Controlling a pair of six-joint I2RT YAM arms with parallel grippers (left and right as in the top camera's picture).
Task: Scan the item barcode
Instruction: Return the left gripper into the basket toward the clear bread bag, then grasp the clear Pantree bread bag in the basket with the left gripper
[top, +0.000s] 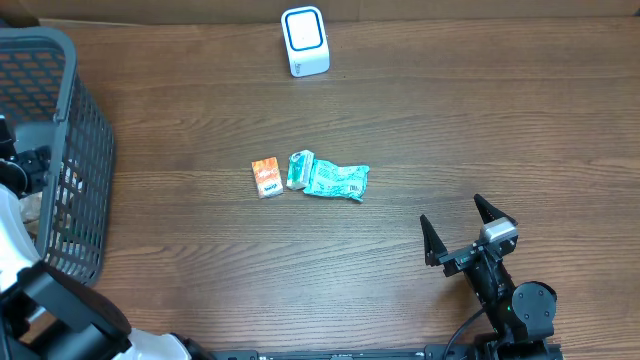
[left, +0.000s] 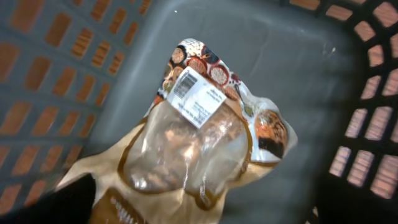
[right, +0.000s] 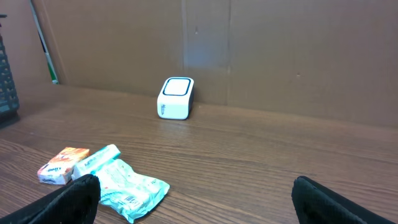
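Bright, even light falls from above on the table (top: 450, 120), leaving only faint shadows beside the packets (top: 310, 178). The left wrist view is soft: the bag (left: 199, 143) is slightly blurred, its clear plastic shows pale glare, and the basket (left: 56, 74) mesh is out of focus. The right wrist view is dimmer, sharp at the scanner (right: 176, 98).

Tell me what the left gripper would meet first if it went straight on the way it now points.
Most likely the clear snack bag lying in the gray basket: it fills the middle of the left wrist view, with its barcode label facing up. The picture does not show how far away it is.
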